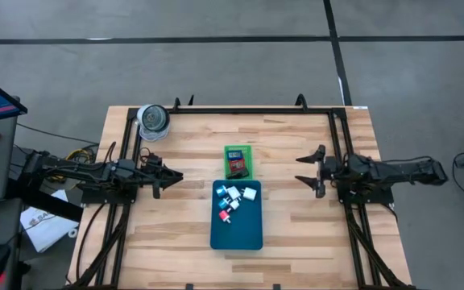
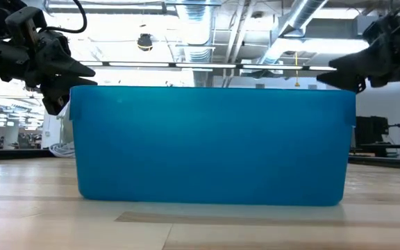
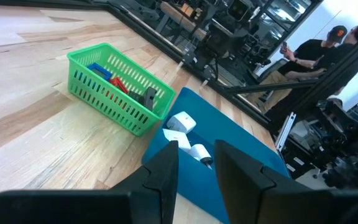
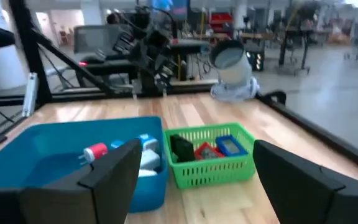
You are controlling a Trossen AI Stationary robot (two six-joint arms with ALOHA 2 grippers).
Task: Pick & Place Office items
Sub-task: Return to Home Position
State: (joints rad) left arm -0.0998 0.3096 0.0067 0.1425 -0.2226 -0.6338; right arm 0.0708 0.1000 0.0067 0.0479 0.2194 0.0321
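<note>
table (image 1: 296,161): pale wood planks, smooth | blue bin (image 2: 210,146): matt plastic | green basket (image 3: 104,99): slatted plastic

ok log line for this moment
left gripper mostly closed, left of teal tray | right gripper open, opposite side | office items in tray

Left arm (image 1: 79,171): stretched out level from the left side, pointing inward.
Left gripper (image 1: 176,175): empty; fingers (image 3: 165,171) a narrow gap apart.
Right arm (image 1: 401,171): stretched out level from the right side, pointing inward, mirroring the left.
Right gripper (image 1: 300,169): empty; fingers (image 4: 114,171) spread wide.
Spacing: grippers face each other, well apart.
Height: both hang raised in the low view.
</note>
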